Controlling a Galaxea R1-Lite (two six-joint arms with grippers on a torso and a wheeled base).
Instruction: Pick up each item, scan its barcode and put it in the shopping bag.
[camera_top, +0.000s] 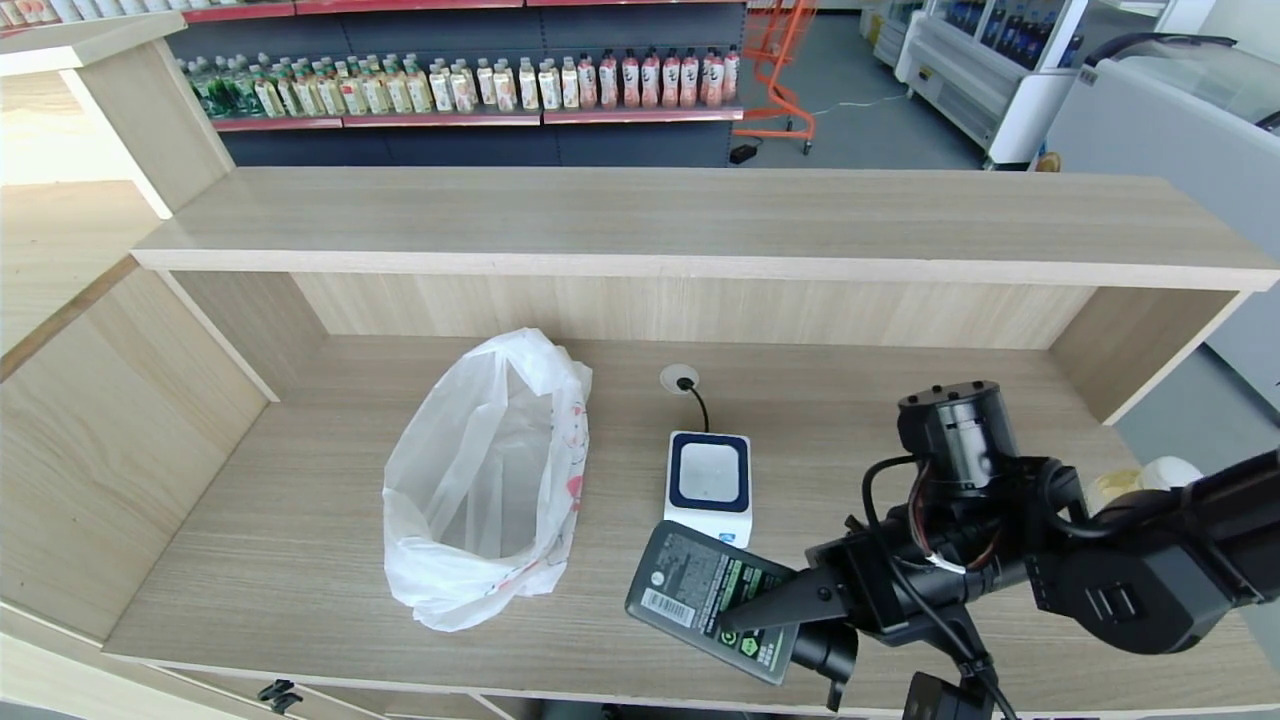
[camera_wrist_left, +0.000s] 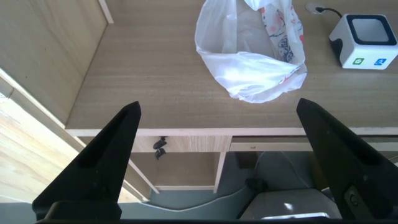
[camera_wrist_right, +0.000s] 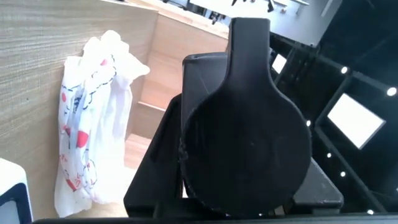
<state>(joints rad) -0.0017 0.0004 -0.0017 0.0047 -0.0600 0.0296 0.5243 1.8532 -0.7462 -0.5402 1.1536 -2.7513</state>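
A dark grey flat pack (camera_top: 700, 595) with a white barcode label is held well above the counter, in front of the white scanner (camera_top: 710, 480). My right gripper (camera_top: 775, 610) is shut on its right end. In the right wrist view the pack (camera_wrist_right: 242, 143) looms close and dark, hiding the fingers. The white plastic shopping bag (camera_top: 490, 480) stands open on the counter, left of the scanner. My left gripper (camera_wrist_left: 217, 162) hangs open and holds nothing, out beyond the counter's front edge, with the shopping bag (camera_wrist_left: 249, 50) and scanner (camera_wrist_left: 364, 40) farther off.
A pale round item (camera_top: 1145, 480) lies at the right, partly hidden behind my right arm. The scanner's cable runs to a grommet (camera_top: 680, 378) at the back. Wooden side walls and a raised shelf (camera_top: 700, 225) enclose the counter (camera_top: 280, 540).
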